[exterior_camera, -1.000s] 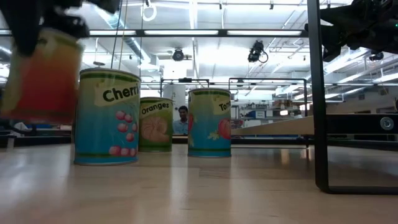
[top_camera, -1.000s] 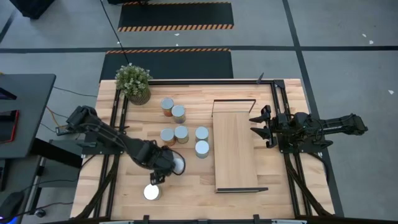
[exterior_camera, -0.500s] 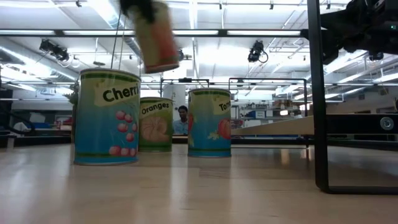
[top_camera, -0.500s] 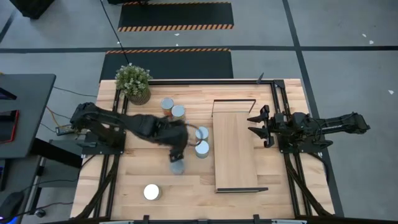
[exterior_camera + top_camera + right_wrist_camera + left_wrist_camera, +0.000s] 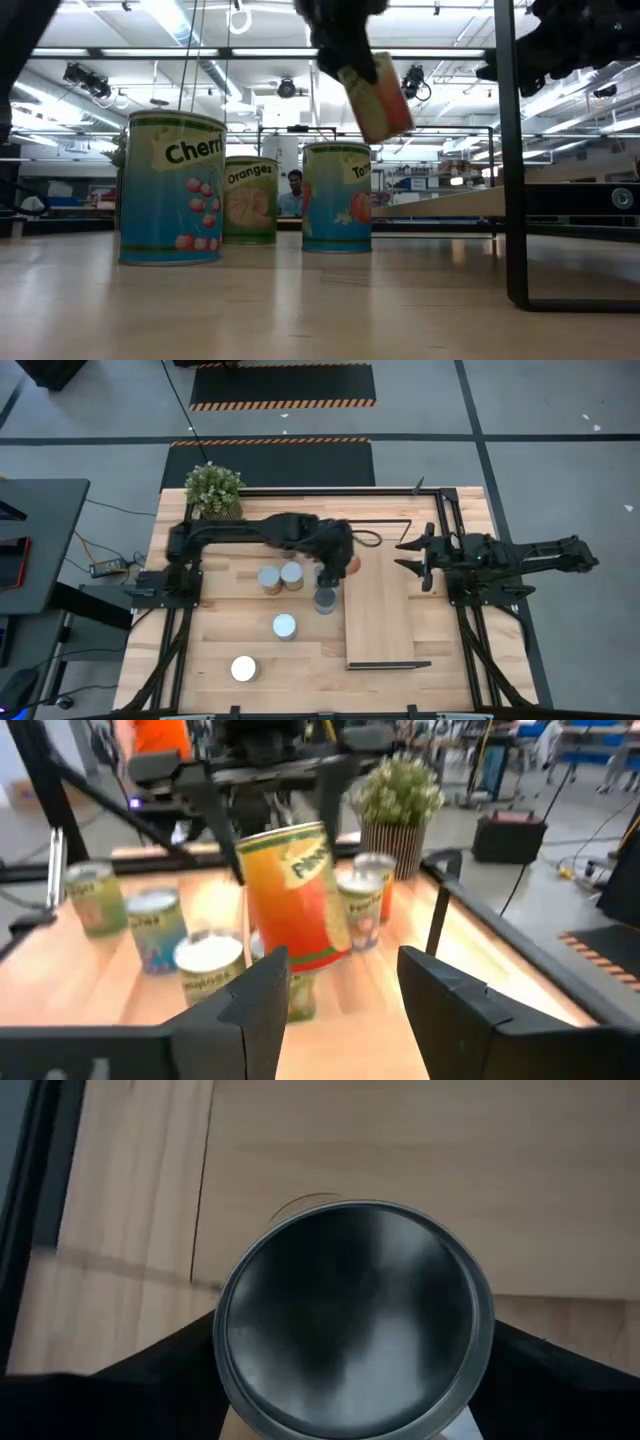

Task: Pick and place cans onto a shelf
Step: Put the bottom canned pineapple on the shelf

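Note:
My left gripper (image 5: 343, 564) is shut on a can (image 5: 353, 566) with orange sides and a grey lid (image 5: 355, 1320), held in the air at the left edge of the shelf (image 5: 378, 610), near its far end. Seen low across the table, this can (image 5: 380, 95) hangs tilted, high above the standing cans. Several more cans stand upright on the table left of the shelf, among them a pair (image 5: 280, 577), one (image 5: 325, 600) by the shelf's edge and one (image 5: 285, 625) nearer. My right gripper (image 5: 410, 556) hovers open at the shelf's right side. My left gripper pinches the can's round side (image 5: 222, 1355) between its two fingers (image 5: 165, 1375), close under the lid. The fingers slant down at it from above and from the table's left. The can (image 5: 295, 900) is lifted clear of table and shelf and hangs tilted below the fingers.
A potted plant (image 5: 213, 491) stands at the table's far left corner. A white-topped can (image 5: 243, 668) stands alone near the front edge. The shelf's black end frame (image 5: 510, 150) rises upright, and black rails run along both sides of the table.
My left gripper has carried the can up from the near left part of the table, toward the right and far edges, to the shelf's left edge. The wrist has rolled, and the can now hangs tilted. My right gripper has tipped up toward level.

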